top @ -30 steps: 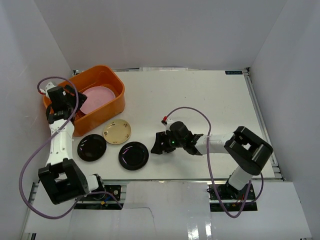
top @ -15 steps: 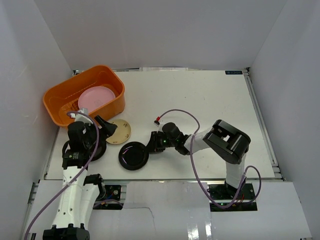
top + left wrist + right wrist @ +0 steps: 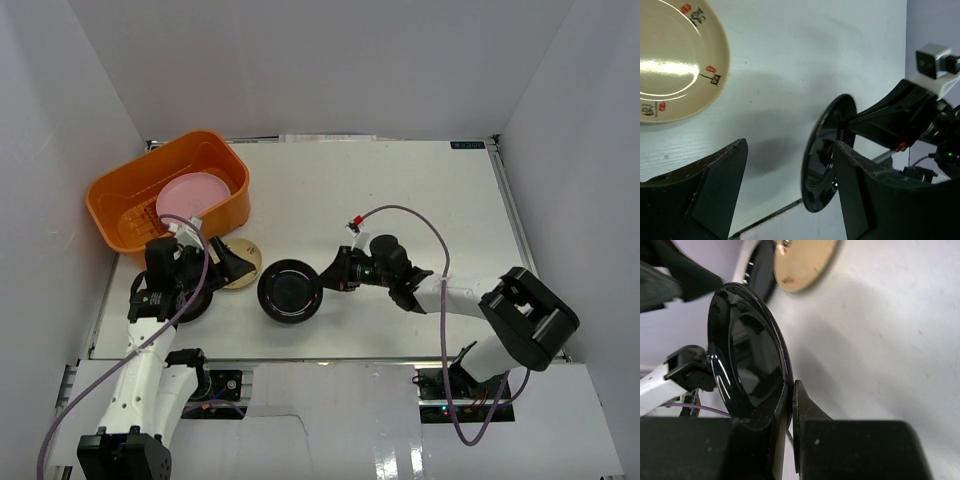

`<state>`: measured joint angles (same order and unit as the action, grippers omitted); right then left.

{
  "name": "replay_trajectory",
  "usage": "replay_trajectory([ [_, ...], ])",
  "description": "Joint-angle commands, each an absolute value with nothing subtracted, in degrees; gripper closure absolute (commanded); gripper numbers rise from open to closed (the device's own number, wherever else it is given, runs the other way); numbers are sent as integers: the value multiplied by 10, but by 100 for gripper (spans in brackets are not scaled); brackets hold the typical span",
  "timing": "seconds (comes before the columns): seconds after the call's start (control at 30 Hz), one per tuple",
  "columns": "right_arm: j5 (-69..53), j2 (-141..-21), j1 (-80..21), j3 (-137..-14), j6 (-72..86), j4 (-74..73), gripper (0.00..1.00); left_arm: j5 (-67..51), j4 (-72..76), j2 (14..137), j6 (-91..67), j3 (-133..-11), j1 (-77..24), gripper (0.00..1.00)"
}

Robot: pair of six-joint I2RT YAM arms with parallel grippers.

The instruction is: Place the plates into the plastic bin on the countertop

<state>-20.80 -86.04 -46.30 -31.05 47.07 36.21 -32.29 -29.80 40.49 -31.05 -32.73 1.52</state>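
My right gripper (image 3: 332, 277) is shut on the rim of a black plate (image 3: 290, 291) and holds it tilted on edge just above the countertop (image 3: 430, 200). In the right wrist view the fingers (image 3: 792, 410) pinch that glossy plate (image 3: 747, 360) at its lower edge. My left gripper (image 3: 215, 268) hangs open and empty next to it, over a tan plate (image 3: 245, 272) and a second black plate (image 3: 188, 303). The left wrist view shows the held plate (image 3: 826, 155) between its wide-apart fingers (image 3: 790, 190), with the tan plate (image 3: 675, 65) to the left. A pink plate (image 3: 192, 192) lies in the orange plastic bin (image 3: 225, 218).
The bin stands at the far left corner, against the left wall. White walls close in the table on three sides. The tan plate (image 3: 802, 262) and second black plate (image 3: 760, 270) lie just left of the held one. A purple cable loops over each arm.
My right gripper has closed on the black plate's rim and tipped it up, shifting it to the right. The left arm came back from the bin to the plates near the front edge.
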Motion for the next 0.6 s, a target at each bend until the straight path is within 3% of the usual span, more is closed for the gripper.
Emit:
replay_trajectory([
  [0.0,-236,-822,-461,-350,435,338,92,-400,-278,440,-290,-322,-6,22],
  [0.17,-243,-843,-461,-402,428,327,92,-436,-265,463,-280,-317,-40,30],
  [0.27,-254,-857,-462,-431,431,328,92,-440,-254,453,-281,-313,-44,40],
  [0.3,-254,-859,-462,-433,431,326,92,-436,-255,448,-283,-313,-44,48],
  [0.33,-253,-859,-462,-437,431,324,92,-432,-254,447,-285,-314,-44,73],
  [0.43,-251,-857,-461,-444,422,309,89,-407,-252,439,-293,-314,-44,95],
  [0.47,-247,-857,-461,-446,413,304,72,-395,-248,438,-296,-313,-44,100],
  [0.57,-243,-848,-453,-439,391,280,41,-365,-231,434,-310,-316,-44,100],
])
